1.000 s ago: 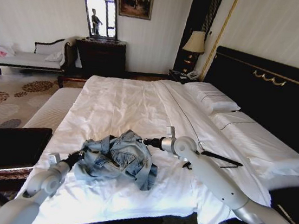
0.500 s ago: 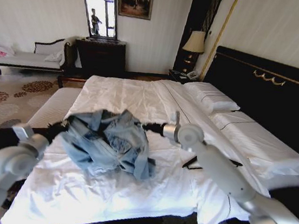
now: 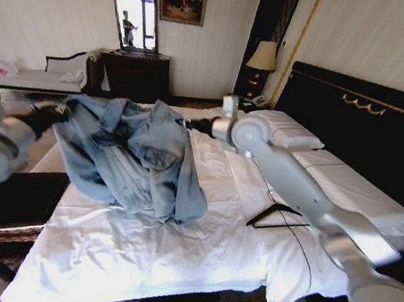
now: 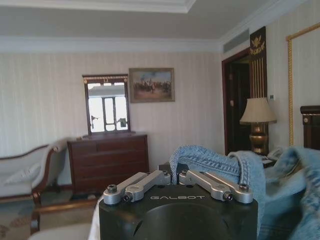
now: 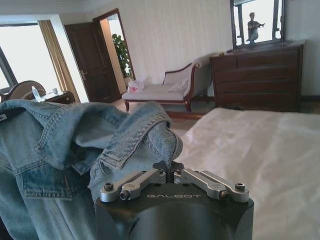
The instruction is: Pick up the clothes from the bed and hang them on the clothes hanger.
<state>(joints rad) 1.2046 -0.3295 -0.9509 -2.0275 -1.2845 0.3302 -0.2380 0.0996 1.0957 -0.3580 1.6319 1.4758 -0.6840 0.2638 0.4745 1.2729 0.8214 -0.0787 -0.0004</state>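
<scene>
Denim jacket (image 3: 135,154) held aloft over bed (image 3: 176,243), spread between two grips, lower hem trailing on the sheet. Left gripper (image 4: 175,176) clamped on a denim fold at one shoulder; right gripper (image 5: 171,172) pinched shut on collar edge at the other. Likely spread this way to open the shoulders for hanging. Clothes hanger (image 3: 276,215) flat on sheet near right arm, apart from jacket. Open mattress in front; headboard well clear.
</scene>
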